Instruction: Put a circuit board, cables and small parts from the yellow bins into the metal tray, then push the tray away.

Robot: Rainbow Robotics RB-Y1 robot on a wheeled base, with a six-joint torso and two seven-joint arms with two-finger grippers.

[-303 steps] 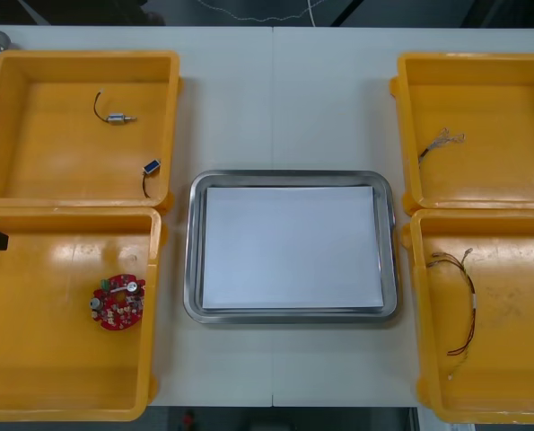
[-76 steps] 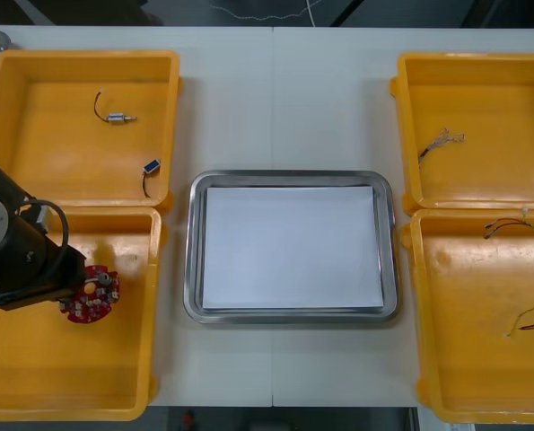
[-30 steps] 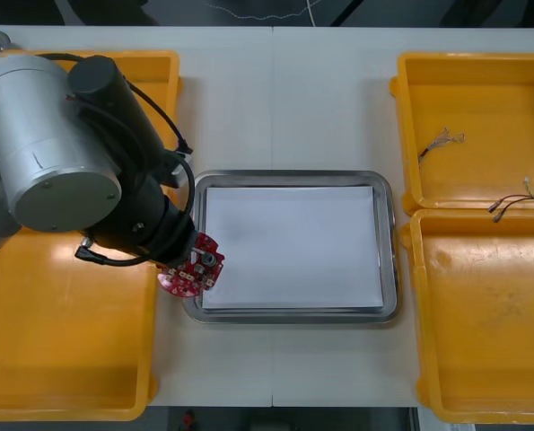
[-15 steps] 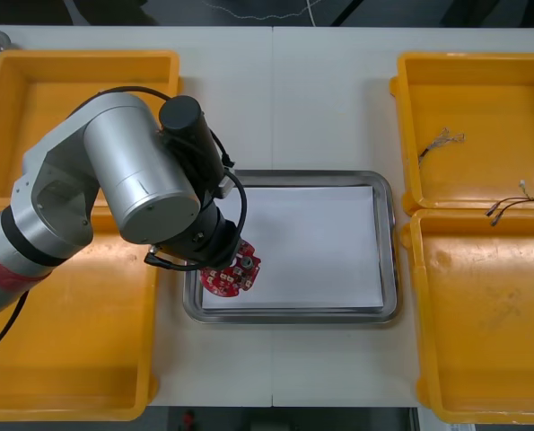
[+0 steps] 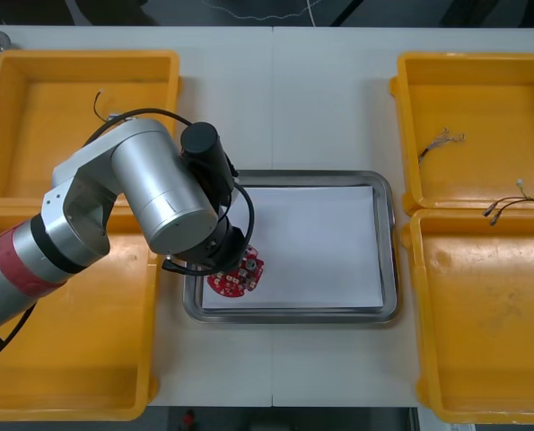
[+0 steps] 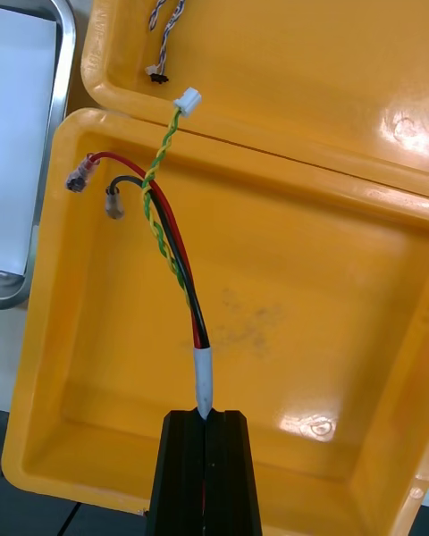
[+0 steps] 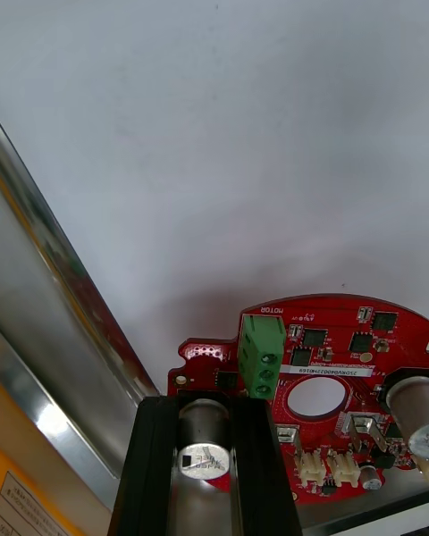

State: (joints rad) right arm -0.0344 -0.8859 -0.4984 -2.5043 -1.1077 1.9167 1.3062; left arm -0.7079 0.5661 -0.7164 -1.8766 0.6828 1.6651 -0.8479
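Light table (image 5: 284, 99); shiny metal tray with white inside (image 5: 338, 314) at centre.
At the tray's near left corner, left gripper (image 7: 204, 411) clamps round red circuit board (image 7: 344, 384) by a metal can. Over the near right yellow bin (image 6: 295, 259), right gripper (image 6: 207, 422) pinches red, black and yellow-green cable (image 6: 165, 241).

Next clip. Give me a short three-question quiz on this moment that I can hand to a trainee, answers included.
1. Pick one: the left pincer is shut on A) the red circuit board, B) a black cable, C) a small metal part.
2. True or false: the right pincer stands open, holding nothing.
3. Short answer: at which corner of the metal tray is the board?
Key: 1 A. 2 False: it is shut on a cable above a yellow bin. 3 The near left corner.
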